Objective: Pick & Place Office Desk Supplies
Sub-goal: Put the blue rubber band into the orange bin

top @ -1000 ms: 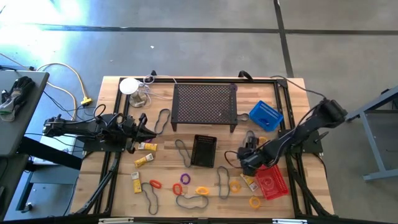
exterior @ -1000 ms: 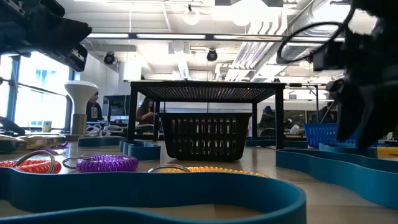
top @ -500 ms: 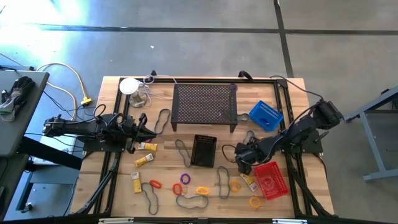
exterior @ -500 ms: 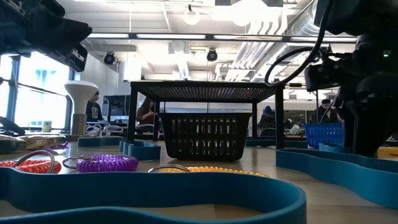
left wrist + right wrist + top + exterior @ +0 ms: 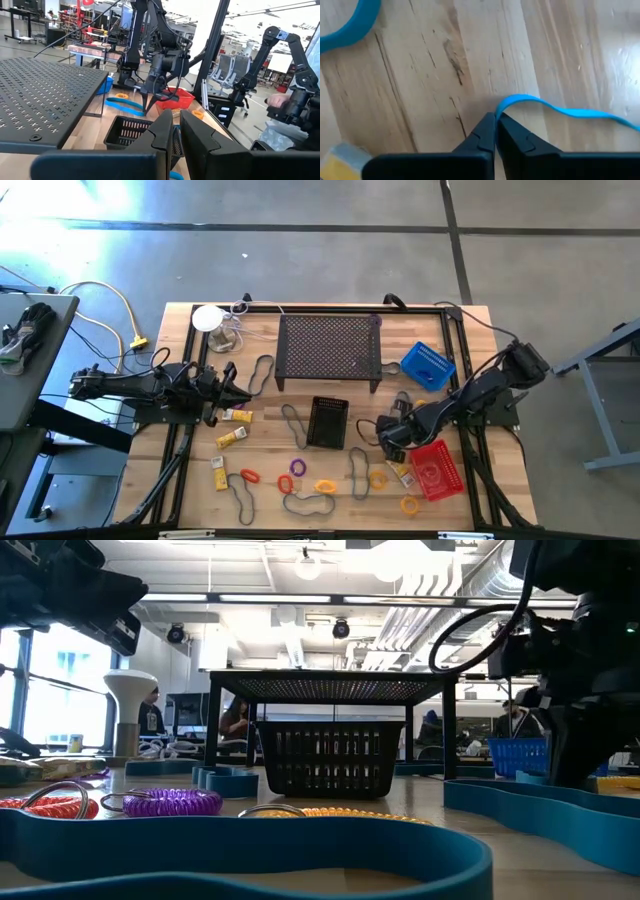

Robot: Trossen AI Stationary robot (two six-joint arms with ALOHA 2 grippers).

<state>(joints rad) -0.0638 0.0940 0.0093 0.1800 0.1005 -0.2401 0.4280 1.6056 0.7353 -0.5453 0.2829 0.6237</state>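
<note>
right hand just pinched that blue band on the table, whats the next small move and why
Probably a slow, short lift. The right hand has its fingers shut on the edge of the blue band, which otherwise lies flat on the wooden table. The pinch looks thin, right at the tips, so raising it a little would show whether the band comes up before carrying it toward a basket.
</note>
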